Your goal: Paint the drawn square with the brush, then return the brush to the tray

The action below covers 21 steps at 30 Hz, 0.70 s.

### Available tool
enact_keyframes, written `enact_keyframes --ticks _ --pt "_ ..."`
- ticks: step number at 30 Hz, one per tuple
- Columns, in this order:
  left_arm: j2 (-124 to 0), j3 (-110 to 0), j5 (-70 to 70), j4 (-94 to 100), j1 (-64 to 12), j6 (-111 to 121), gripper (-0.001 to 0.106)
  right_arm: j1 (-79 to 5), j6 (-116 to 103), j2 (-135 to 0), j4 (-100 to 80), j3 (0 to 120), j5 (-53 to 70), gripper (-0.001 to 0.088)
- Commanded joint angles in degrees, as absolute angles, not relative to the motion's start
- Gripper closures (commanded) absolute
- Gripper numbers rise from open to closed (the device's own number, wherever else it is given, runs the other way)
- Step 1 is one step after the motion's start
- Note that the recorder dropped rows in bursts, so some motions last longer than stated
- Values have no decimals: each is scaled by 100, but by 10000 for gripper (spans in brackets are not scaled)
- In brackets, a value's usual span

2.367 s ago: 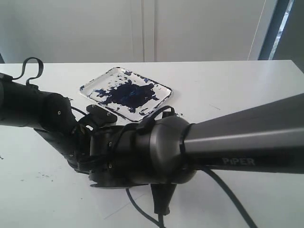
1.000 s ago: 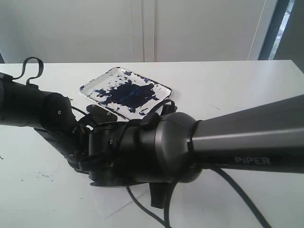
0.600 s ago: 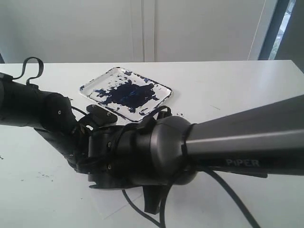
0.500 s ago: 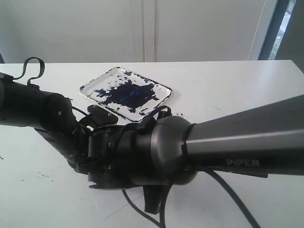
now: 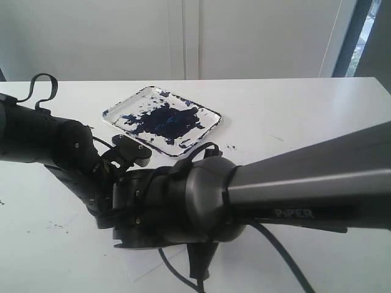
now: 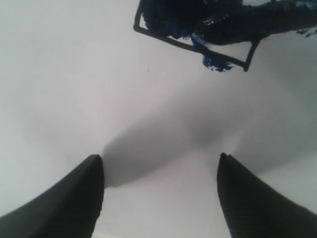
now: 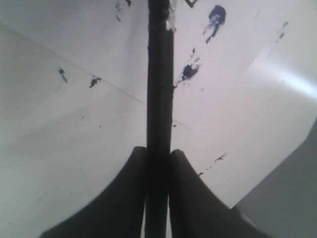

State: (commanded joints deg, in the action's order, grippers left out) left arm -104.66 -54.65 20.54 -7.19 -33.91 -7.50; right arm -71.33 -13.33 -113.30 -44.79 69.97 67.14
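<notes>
My right gripper (image 7: 158, 151) is shut on the brush (image 7: 159, 74), a thin black stick with a pale band (image 7: 171, 21) near its far end; its tip runs out of frame. The drawn square (image 6: 166, 39) is a black outline on white paper, blotched dark blue inside, with a dark blurred shape lying across it. My left gripper (image 6: 161, 158) hangs open over bare paper short of the square, with nothing between its fingers. The tray (image 5: 211, 113), smeared with dark blue paint, sits at the back of the table. Both arms hide the grippers and the square in the exterior view.
The right arm (image 5: 201, 195) reaches across the middle and overlaps the left arm (image 5: 55, 146). Blue paint smudges (image 7: 216, 17) and specks mark the paper (image 5: 143, 268). Small splatters (image 5: 231, 147) lie on the white table beside the tray. A black cable (image 5: 177, 274) hangs under the right wrist.
The right arm has shifted slightly to the left in the exterior view, after swaying a little. The left arm and the tray have stayed where they were.
</notes>
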Motion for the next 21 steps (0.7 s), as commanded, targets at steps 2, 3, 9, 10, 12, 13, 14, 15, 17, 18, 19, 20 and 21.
enact_keyframes --ticks 2,3,9,10,12,13,14,15,17,18,19,20,21 --pt "-10466 -5465 2054 -719 -3391 -750 363 -7133 -1333 -11387 -4522 6997 6810 868" --pt "-10466 -5465 2054 -719 -3391 -750 363 -7133 -1333 -11415 -4571 6997 6866 868" --pt "-10466 -5465 2077 -719 -3391 -750 363 -7133 -1358 -11462 -4901 6997 6996 868" --pt "-10466 -5465 2088 -719 -3391 -750 363 -7121 -1358 -11462 -4928 6997 6996 868" --pt "-10466 -5465 2100 -719 -3391 -750 363 -7078 -1358 -11462 -4971 6997 6996 868" --pt "-10466 -5465 2100 -719 -3391 -750 363 -7038 -1358 -11462 -4995 6997 6996 868" --pt "-10466 -5465 2100 -719 -3391 -750 363 -6996 -1358 -11462 -5010 6997 6996 868" --pt "-10466 -5465 2100 -719 -3391 -750 363 -6955 -1358 -11462 -5020 6997 6996 868" --pt "-10466 -5465 2100 -719 -3391 -750 363 -6900 -1361 -11462 -5020 6997 6996 868" --pt "-10466 -5465 2100 -719 -3391 -750 363 -6889 -1361 -11462 -5035 6997 6996 868" --pt "-10466 -5465 2100 -719 -3391 -750 363 -6877 -1361 -11462 -5077 6997 6996 868" --pt "-10466 -5465 2100 -719 -3391 -750 363 -6863 -1361 -11462 -5127 6997 6996 868" --pt "-10466 -5465 2100 -719 -3391 -750 363 -6853 -1361 -11462 -5170 6997 6996 868"
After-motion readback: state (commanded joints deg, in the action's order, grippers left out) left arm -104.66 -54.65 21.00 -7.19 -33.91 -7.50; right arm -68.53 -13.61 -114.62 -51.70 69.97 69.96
